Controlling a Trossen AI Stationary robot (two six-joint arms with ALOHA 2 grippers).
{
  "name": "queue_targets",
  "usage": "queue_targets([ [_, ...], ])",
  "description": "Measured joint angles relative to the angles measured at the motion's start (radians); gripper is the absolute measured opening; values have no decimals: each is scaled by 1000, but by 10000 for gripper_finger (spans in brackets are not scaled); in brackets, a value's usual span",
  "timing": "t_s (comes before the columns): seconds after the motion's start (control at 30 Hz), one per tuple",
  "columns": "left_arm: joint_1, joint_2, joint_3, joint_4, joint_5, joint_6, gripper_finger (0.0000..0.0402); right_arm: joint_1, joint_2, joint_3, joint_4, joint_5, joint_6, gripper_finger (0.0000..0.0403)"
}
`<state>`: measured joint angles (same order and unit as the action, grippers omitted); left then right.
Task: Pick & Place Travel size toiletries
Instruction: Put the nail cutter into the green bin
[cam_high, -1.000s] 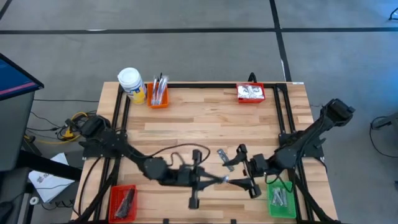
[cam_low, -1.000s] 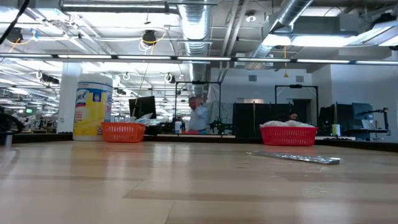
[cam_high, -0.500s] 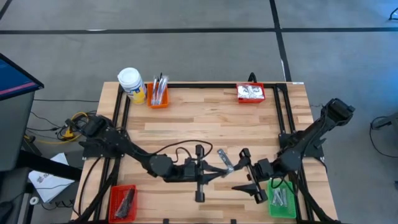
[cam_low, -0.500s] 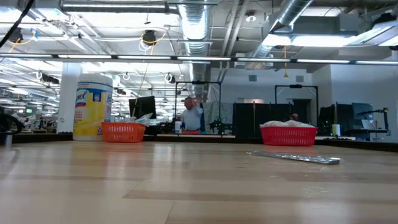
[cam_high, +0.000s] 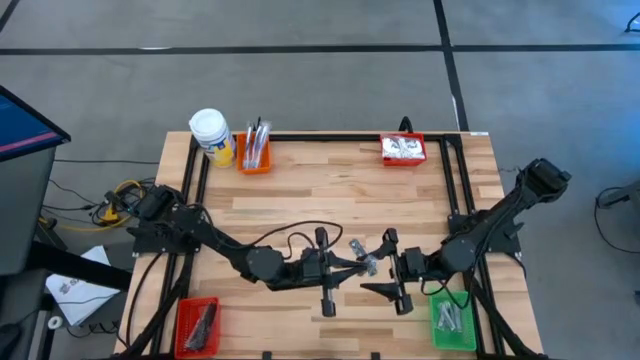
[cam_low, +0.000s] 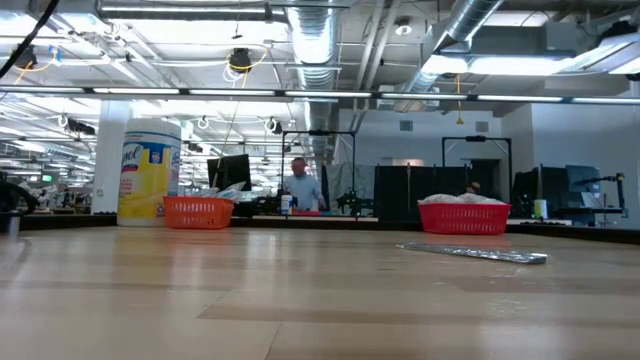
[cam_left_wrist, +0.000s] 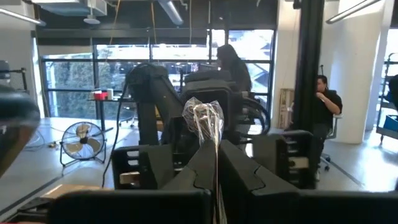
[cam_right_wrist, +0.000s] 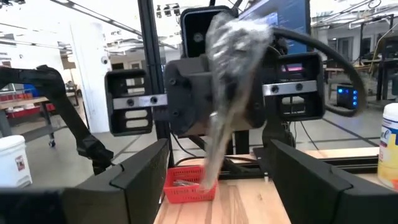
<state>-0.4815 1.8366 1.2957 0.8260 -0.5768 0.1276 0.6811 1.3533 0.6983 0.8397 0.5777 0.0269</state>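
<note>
Left gripper (cam_high: 352, 264) at table centre-front, fingers clamped on a silvery sachet (cam_high: 362, 254), which sticks out toward 3 o'clock, lifted off the table (cam_high: 330, 180). Left wrist view shows the sachet (cam_left_wrist: 204, 118) pinched between shut fingers. Right gripper (cam_high: 385, 270) just at 3 o'clock of it, fingers spread wide either side of the sachet (cam_right_wrist: 233, 68), gripping nothing.

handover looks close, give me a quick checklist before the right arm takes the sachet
1. Left gripper shut on the silvery sachet: ok.
2. Right gripper open, fingers either side of the sachet: ok.
3. Grippers face each other over the table: ok.
4. Sachet far enough between the right fingers: cannot tell.
5. Green bin near the right arm, reachable: ok.
</note>
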Motion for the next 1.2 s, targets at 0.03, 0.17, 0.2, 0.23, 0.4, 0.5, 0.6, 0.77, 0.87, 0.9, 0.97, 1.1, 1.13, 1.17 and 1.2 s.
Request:
queue_targets([
  [0.03,1,0,0,-2,0,-3,2,-3,0,0,-1,0,0,265],
  [0.17,1,0,0,-17,-21,-3,2,-6,0,0,-2,0,7,265],
  [0.2,1,0,0,-18,-22,-3,2,-6,0,0,-3,0,15,264],
  [0.23,0,0,0,-18,-24,-3,2,-6,0,0,-3,0,22,263],
  [0.4,1,0,0,-22,-26,-5,2,-6,0,0,-5,17,26,231],
  [0.5,1,0,0,-23,-26,-5,2,-6,0,0,-15,29,26,193],
  [0.6,1,0,0,-25,-21,-5,2,-9,0,0,-21,29,27,145],
  [0.77,1,0,0,-27,-19,-3,6,-9,0,0,-39,29,26,61],
  [0.87,1,0,0,-31,-7,-2,18,-9,0,0,-46,41,26,16],
  [0.9,1,0,0,-32,-5,-2,23,-9,0,0,-47,47,26,10],
  [0.97,2,0,0,-33,1,-2,37,-3,0,0,-50,78,26,13],
  [1.1,1,0,0,-31,4,-2,81,14,0,0,-52,132,26,8],
  [1.13,1,0,0,-32,4,-2,94,17,0,0,-51,135,24,6],
  [1.17,1,0,0,-31,4,-2,109,20,0,0,-51,136,23,6],
  [1.2,1,0,0,-31,3,-2,125,19,0,0,-50,137,23,8],
])
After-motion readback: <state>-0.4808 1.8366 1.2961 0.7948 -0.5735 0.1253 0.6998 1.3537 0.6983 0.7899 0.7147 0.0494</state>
